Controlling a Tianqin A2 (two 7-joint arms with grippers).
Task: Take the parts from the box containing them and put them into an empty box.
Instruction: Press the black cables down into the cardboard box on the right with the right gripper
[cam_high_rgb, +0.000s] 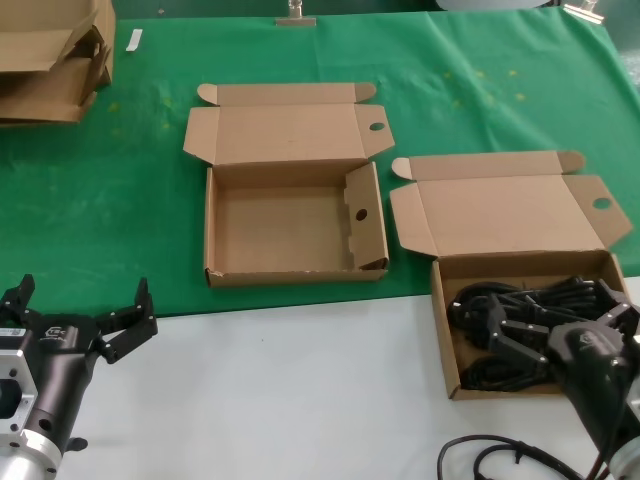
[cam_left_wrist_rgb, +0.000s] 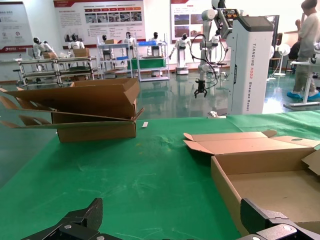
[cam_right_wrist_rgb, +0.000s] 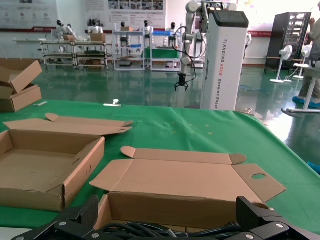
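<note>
The empty box, with a holed inner side flap, lies open on the green cloth at the middle. The box containing the parts lies open at the right front, and the black cable bundles lie inside it. My right gripper is open just above the cables, with nothing between its jaws. In the right wrist view the cables lie below the open gripper, before the box's back wall. My left gripper is open and empty at the front left, facing the green cloth beside the empty box.
Stacked flat cartons stand at the back left and also show in the left wrist view. My own loose black cable lies on the white table front at the right. The lids of both boxes lie folded back.
</note>
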